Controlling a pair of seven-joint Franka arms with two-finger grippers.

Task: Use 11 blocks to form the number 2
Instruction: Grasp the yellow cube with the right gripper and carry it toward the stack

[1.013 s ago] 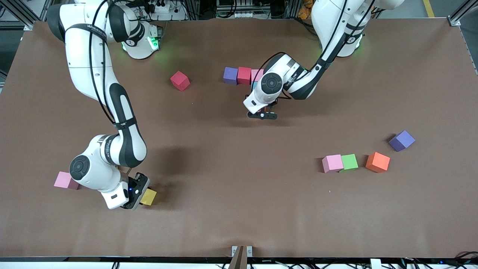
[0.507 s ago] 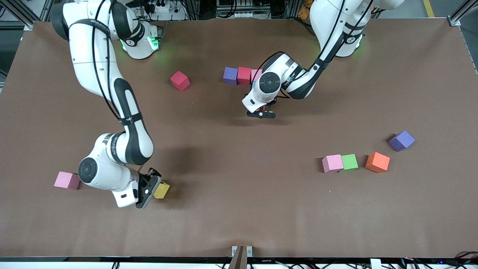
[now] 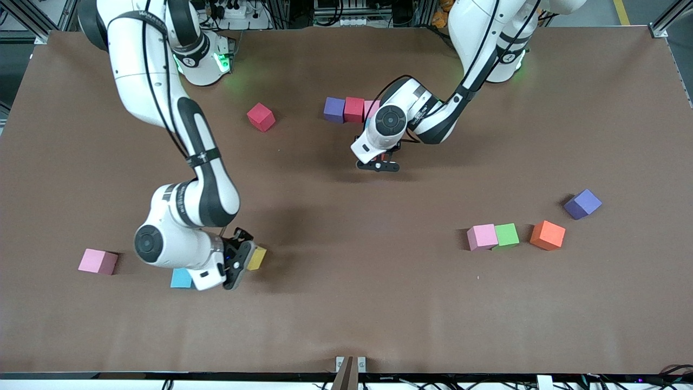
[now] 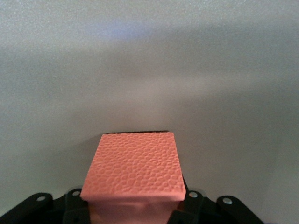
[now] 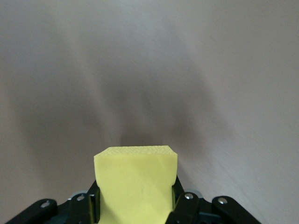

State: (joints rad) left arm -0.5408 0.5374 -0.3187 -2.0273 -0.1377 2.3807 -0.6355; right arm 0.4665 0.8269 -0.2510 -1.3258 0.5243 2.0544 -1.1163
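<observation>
I see the small yellow foam cube (image 3: 257,258) clamped in my right hand (image 3: 242,259), lifted over the desk (image 3: 346,303) toward the right arm's end, not far from the edge nearest the front camera; the right wrist view shows it (image 5: 135,179) pinched between the black fingers. Below that hand's wrist a light blue foam cube (image 3: 181,278) lies on the desk, and a pink foam cube (image 3: 97,261) sits closer to the right arm's end edge. My left hand (image 3: 379,165) is closed on a salmon-pink foam cube (image 4: 133,172) over the middle of the desk; in the front view that cube is hidden by the wrist. Near the edge where the bases stand, a purple foam cube (image 3: 334,109), a red foam cube (image 3: 354,109) and a second pink cube (image 3: 371,107) touch in a row, with a lone crimson cube (image 3: 261,117) apart from them. Toward the left arm's end lie a pink cube (image 3: 482,236) touching a green cube (image 3: 507,234), an orange cube (image 3: 547,235) and another purple cube (image 3: 582,203).
</observation>
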